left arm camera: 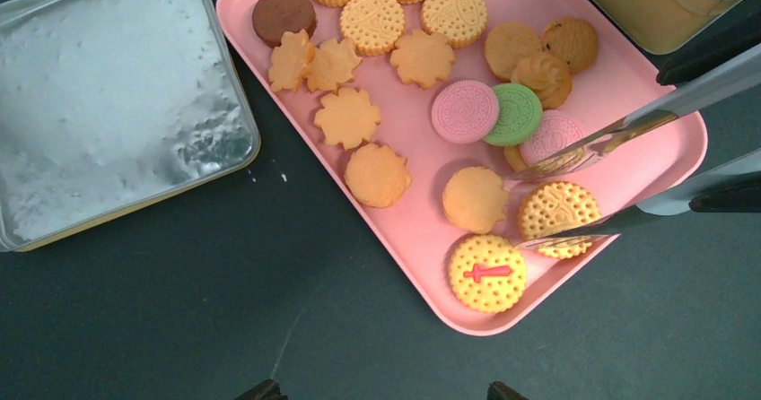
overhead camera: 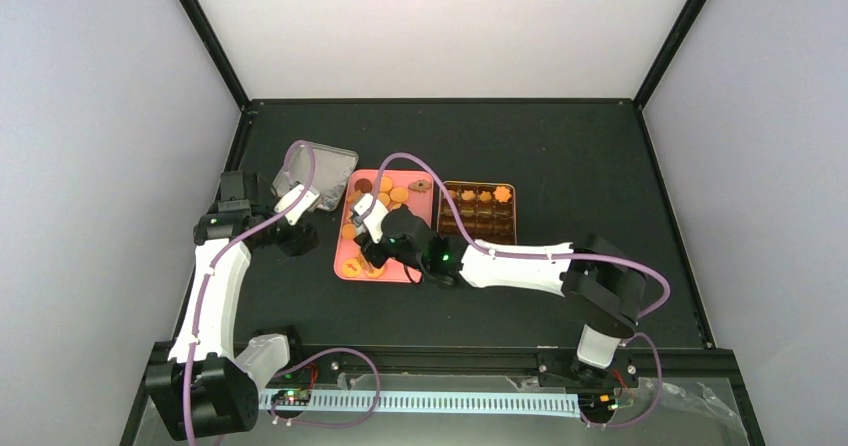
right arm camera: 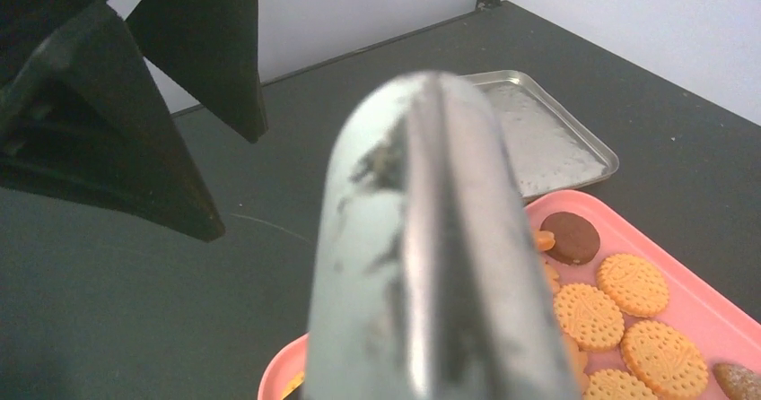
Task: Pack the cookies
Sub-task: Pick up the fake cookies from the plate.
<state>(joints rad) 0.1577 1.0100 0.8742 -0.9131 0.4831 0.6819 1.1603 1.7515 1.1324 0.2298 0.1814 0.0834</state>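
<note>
Blurred tongs [right arm camera: 431,256] block the middle of our right wrist view. The right gripper [left arm camera: 675,140] looks clamped on them, tips straddling one yellow cookie [left arm camera: 558,210] at the pink tray's [left arm camera: 422,265] near end. Other cookies [left arm camera: 377,23] lie across that tray. We see the left gripper [left arm camera: 381,391] agape, empty. Silver lid [left arm camera: 108,95] far-left, gold tin [overhead camera: 478,211] right.

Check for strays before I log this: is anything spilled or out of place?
Nothing stands out. All the cookies lie on the pink tray or in the gold tin; none are on the table. Some cookies overlap, like the green cookie and the pink cookie beside it.
</note>
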